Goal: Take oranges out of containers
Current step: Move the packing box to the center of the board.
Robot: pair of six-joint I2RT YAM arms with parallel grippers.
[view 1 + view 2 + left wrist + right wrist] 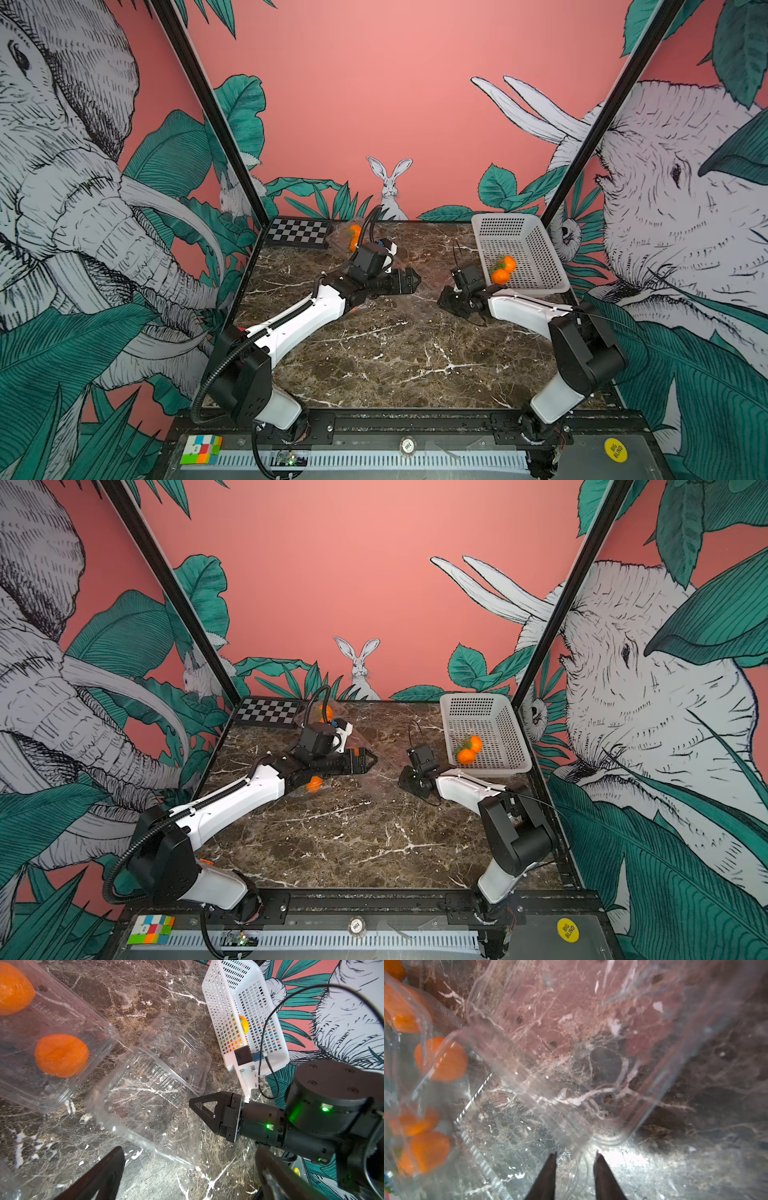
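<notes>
An empty clear container (145, 1109) lies open on the marble between my two grippers, also seen close up as the empty container (571, 1064). My right gripper (576, 1159) has its jaws close together on either side of that container's rim, with a gap still showing; the right gripper (444, 298) (402, 781) sits low. My left gripper (191, 1180) (413, 279) stands wide open just short of the container, holding nothing. A shut container (93, 1028) holds two oranges (62, 1055). More boxed oranges (442, 1059) show beside it. Two oranges (503, 270) (469, 750) lie in the basket.
A white perforated basket (498, 226) (469, 706) stands at the back right. A checkerboard (297, 232) lies at the back left, with a boxed orange (354, 232) beside it. Another orange (314, 784) shows under my left arm. A colour cube (201, 449) sits on the front rail.
</notes>
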